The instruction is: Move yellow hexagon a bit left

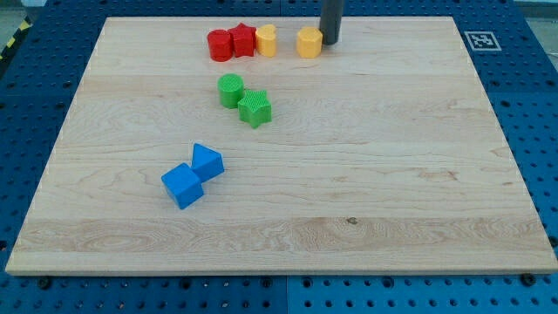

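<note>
At the view's top, my tip (pixel 330 41), the tool, stood on the wooden surface (pixel 392 174); a bare rod, it grasped nothing and rested just right of the yellow hexagon (pixel 309 42), apparently touching it. Left of that sat a yellow heart (pixel 267 40), a red star (pixel 243 40) and a red cylinder (pixel 220 45). Lower lay a green cylinder (pixel 230 91), a green star (pixel 255 108), and a blue cube and a blue triangle.

Yellow hexagon (pixel 309 42), upright, near the view's top
</note>
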